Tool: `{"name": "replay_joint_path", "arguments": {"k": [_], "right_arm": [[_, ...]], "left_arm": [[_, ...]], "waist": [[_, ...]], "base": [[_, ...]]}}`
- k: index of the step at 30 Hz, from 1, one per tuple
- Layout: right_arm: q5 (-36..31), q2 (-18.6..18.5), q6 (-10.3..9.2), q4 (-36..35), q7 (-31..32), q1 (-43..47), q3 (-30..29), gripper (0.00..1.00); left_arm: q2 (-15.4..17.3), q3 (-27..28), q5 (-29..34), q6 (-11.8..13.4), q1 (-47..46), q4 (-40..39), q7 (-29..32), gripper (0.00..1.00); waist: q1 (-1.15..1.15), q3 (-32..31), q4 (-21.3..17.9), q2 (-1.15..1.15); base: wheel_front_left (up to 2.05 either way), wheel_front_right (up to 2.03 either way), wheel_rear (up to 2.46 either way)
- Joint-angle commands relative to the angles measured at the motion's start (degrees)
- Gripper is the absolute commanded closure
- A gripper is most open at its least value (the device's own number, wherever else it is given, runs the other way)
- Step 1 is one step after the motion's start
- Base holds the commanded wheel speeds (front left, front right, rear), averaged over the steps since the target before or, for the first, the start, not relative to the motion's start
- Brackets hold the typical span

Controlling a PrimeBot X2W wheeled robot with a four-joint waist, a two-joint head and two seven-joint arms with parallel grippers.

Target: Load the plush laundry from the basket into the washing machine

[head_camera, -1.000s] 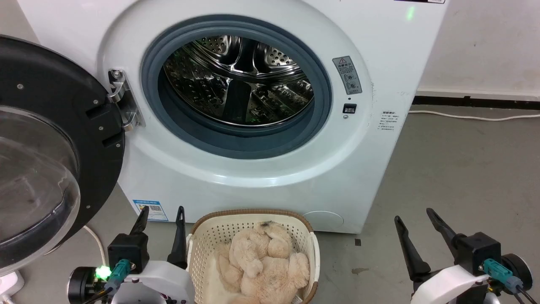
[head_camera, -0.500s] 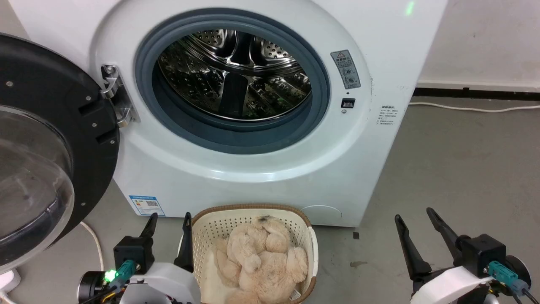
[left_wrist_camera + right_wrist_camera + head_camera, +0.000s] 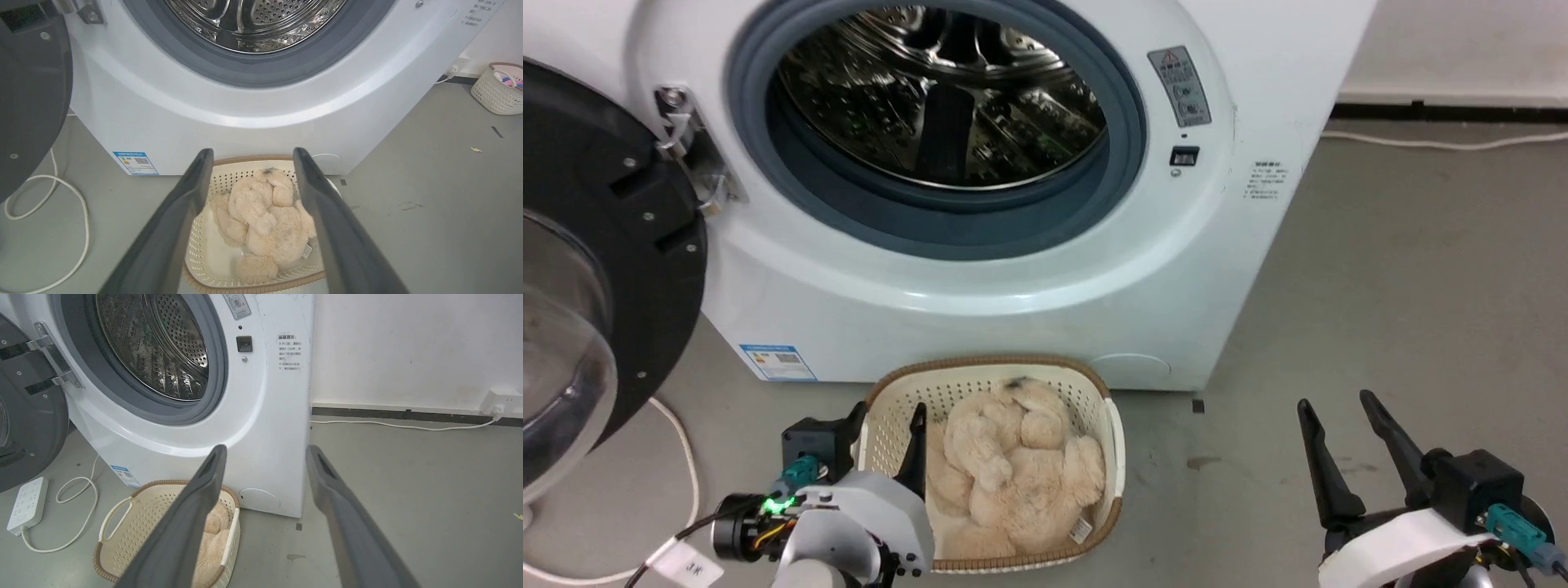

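The beige plush bear (image 3: 1013,465) lies curled in the cream basket (image 3: 988,362) on the floor, right before the white washing machine (image 3: 980,302). Its black-framed door (image 3: 605,245) is swung wide to the left, and the steel drum (image 3: 939,90) looks empty. My left gripper (image 3: 889,412) is open, its fingers straddling the basket's left wall above the rim. In the left wrist view the plush (image 3: 265,216) and basket (image 3: 253,158) show between the spread fingers of that gripper (image 3: 253,152). My right gripper (image 3: 1334,402) is open over bare floor, right of the basket; it (image 3: 266,448) holds nothing.
A white cable (image 3: 678,457) loops on the floor left of the basket, near a power strip (image 3: 28,498). Another cable (image 3: 388,425) runs along the wall behind. A second basket with clothes (image 3: 500,87) stands far off to the right. Grey floor (image 3: 1380,286) spreads right of the washer.
The head camera has tilted down, so the washer sits higher in the picture. My left gripper has moved right, from beside the basket to over its left wall. The right gripper has hardly moved.
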Motion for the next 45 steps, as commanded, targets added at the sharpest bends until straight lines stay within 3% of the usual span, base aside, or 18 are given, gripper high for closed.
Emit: {"name": "replay_joint_path", "arguments": {"k": [1, 33, 45], "right_arm": [[0.6, 0.0, -0.01, -0.4, -0.7, -1.3, 0.1, 0.00], [7.0, 0.0, -0.02, -7.8, -4.5, -6.7, 1.8, 0.00], [10.1, 0.0, -0.03, -10.3, -6.0, -7.2, 2.2, 0.00]], "left_arm": [[0.5, -0.3, -0.5, -0.3, -1.2, 0.8, 0.3, 0.00], [2.9, -4.6, -7.3, 0.2, -20.1, 20.8, 6.7, 0.00], [4.3, -5.5, -9.9, 3.9, -27.7, 28.4, 8.5, 0.00]], "waist": [[-0.01, 0.9, -0.5, 0.00], [-0.01, 21.1, -6.1, 0.00], [-0.01, 29.1, -9.0, 0.00]], "base": [[0.00, 0.00, 0.00], [0.00, 0.00, 0.00], [0.00, 0.00, 0.00]]}}
